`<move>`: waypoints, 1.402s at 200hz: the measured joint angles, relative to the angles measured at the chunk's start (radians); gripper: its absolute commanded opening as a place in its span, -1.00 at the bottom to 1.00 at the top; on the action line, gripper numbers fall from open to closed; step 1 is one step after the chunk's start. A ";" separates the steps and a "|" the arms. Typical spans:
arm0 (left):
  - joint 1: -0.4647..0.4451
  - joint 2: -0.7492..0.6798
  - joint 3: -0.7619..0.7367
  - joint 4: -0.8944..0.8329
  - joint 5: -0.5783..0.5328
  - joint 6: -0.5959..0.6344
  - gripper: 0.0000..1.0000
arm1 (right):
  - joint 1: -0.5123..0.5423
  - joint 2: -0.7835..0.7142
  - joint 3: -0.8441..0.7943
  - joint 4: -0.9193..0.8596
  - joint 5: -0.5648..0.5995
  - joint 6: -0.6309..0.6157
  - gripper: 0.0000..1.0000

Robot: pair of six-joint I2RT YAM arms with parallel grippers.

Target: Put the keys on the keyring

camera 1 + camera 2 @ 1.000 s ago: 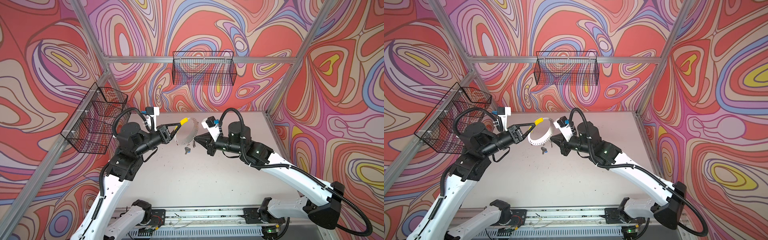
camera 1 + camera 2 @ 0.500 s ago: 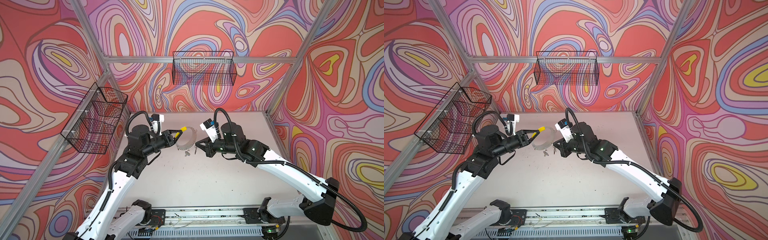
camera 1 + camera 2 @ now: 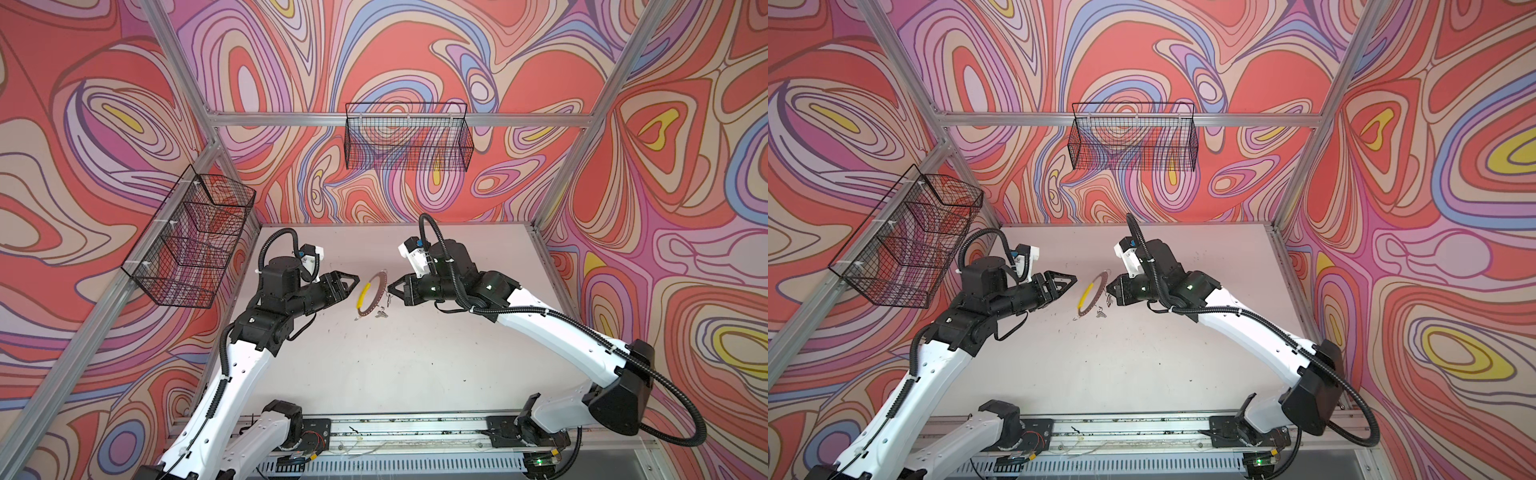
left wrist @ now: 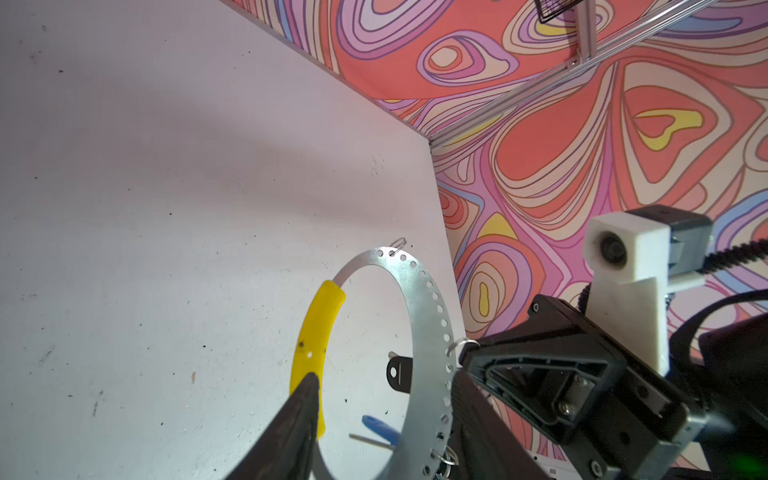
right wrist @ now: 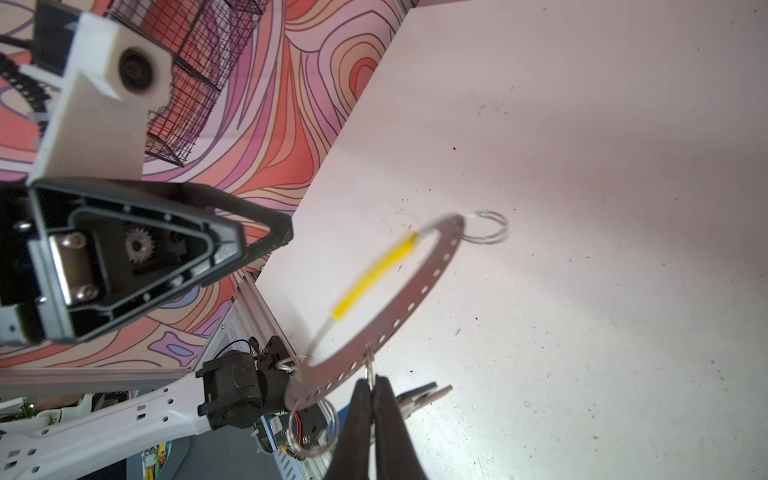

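The keyring (image 3: 379,286) is a flat grey perforated ring with a yellow sleeve (image 4: 309,345). It hangs tilted well above the table in both top views (image 3: 1095,291). My right gripper (image 5: 371,382) is shut on a small wire loop (image 5: 368,365) at the ring's rim. My left gripper (image 4: 384,411) stands open, and its fingers (image 4: 299,415) are clear of the ring, to the left of it. The keys sit under the ring: a black tag (image 4: 399,374), a blue tag (image 4: 380,428), silver blades (image 5: 424,395). In a top view they hang in the air below the ring.
A black wire basket (image 3: 191,245) hangs on the left wall and another basket (image 3: 409,143) on the back wall. The white table (image 3: 415,365) carries small dark specks. A metal rail (image 3: 395,424) runs along its front edge.
Both arms came down and carried the ring from high up to a lower height, still well above the table. My left gripper opened and let go of the yellow sleeve.
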 measured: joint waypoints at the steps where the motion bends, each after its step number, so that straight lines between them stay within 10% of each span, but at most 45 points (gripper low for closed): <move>1: 0.000 0.000 0.001 -0.007 -0.001 0.003 0.09 | 0.000 0.001 0.000 -0.001 0.000 0.002 -1.00; 104: -0.089 0.027 0.095 -0.175 0.078 0.130 -0.04 | -0.014 0.129 0.120 -0.135 0.076 0.172 -1.00; 157: -0.372 -0.027 -0.212 0.166 0.001 0.004 0.05 | -0.040 0.132 0.121 -0.143 0.091 0.284 -1.00; 280: -0.386 0.072 -0.285 0.513 -0.185 0.160 0.12 | -0.055 0.057 0.134 -0.177 0.010 0.401 -1.00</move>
